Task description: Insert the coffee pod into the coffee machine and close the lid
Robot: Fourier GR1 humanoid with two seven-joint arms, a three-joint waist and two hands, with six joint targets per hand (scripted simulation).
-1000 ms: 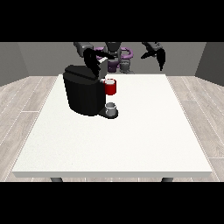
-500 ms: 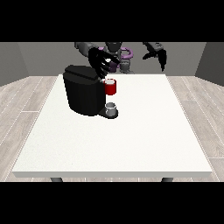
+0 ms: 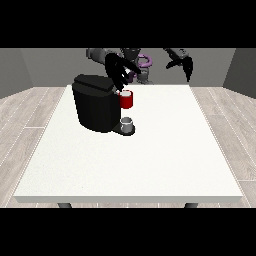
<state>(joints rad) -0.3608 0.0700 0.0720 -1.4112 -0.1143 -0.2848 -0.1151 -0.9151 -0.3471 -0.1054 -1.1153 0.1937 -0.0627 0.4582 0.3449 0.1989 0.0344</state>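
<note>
Fingers of the hand at the view's left [image 3: 118, 74] hung spread above the coffee machine [image 3: 95, 102], leaving the pod's white top in view. The hand at the view's right [image 3: 183, 63] drooped relaxed, well apart from the machine, whose red holder [image 3: 126, 99] stood upright.

Light was even and fairly bright across the white tabletop [image 3: 150, 160], which showed no glare. The black coffee machine [image 3: 95, 107] cast only a faint, soft shadow at its base. Grey walls behind looked dimmer, and straight edges stayed undistorted towards the frame's sides
</note>
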